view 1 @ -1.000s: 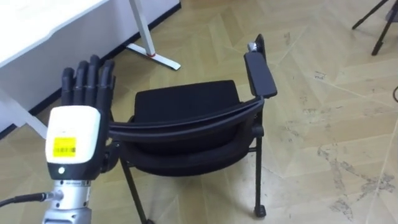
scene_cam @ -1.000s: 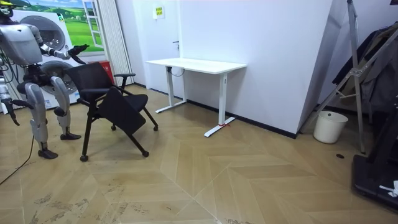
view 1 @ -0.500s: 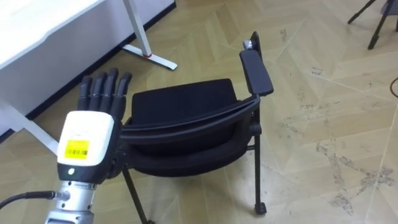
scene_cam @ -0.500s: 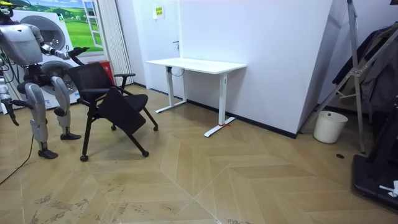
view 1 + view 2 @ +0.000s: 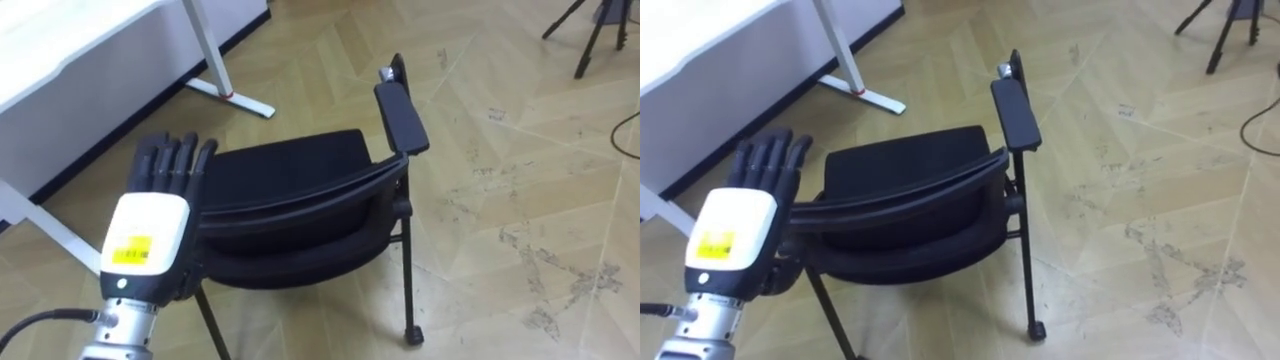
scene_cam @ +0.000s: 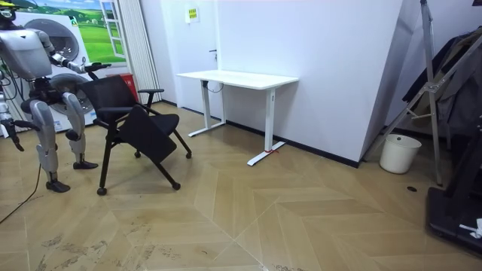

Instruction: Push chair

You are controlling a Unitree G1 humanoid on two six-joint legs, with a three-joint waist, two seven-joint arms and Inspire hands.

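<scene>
Chair (image 5: 290, 170) is standing on the wooden floor (image 5: 500, 200) directly in front of the robot, with its backrest (image 5: 300, 197) on the near side and its seat on the far side. The backrest's top rail is running left to right across the view and rising a little toward the far right, where the armrest (image 5: 400, 115) is pointing away from the robot. The left robot hand (image 5: 150, 235) is sitting at the left end of that rail with the back of the hand facing the camera. Its fingers (image 5: 175, 165) are straight and spread slightly, clamped on nothing. Contact between palm and rail looks likely but is hidden by the hand. The desk (image 5: 80, 40) is lying far left of the chair. Judgement: a push along the palm's facing would be sending the chair far and slightly left, toward the desk. With the load on the left end alone, the chair may be turning rather than travelling straight.
</scene>
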